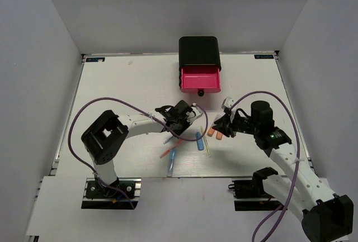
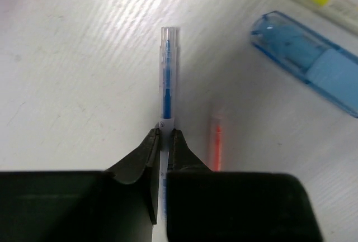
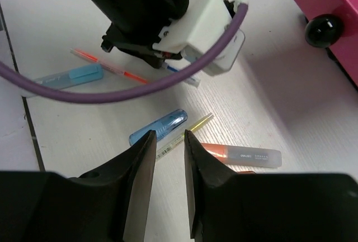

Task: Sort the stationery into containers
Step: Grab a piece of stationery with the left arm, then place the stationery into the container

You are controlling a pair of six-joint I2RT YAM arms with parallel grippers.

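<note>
Nearest the arm bases, a light blue marker (image 1: 171,161) and a thin red stick (image 1: 167,153) lie on the white table (image 1: 112,85). Just beyond them, a short blue marker (image 1: 198,140), a pale yellow stick (image 1: 206,143) and two stubby orange markers (image 1: 215,134) also lie loose. The left gripper (image 2: 164,136) has its jaws pinched together on a thin clear pen with blue ink (image 2: 167,80). The right gripper (image 3: 166,137) hovers near the orange markers, its jaws slightly parted and holding nothing. Farthest away, a bright pink drawer (image 1: 200,79) stands open in the black rounded cabinet (image 1: 198,51). No pen shows inside it, so sorting has barely begun.

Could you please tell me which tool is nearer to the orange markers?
Right. The right tool sits open right beside the orange markers; the left tool is across the blue marker from them, shut on a clear pen.
</note>
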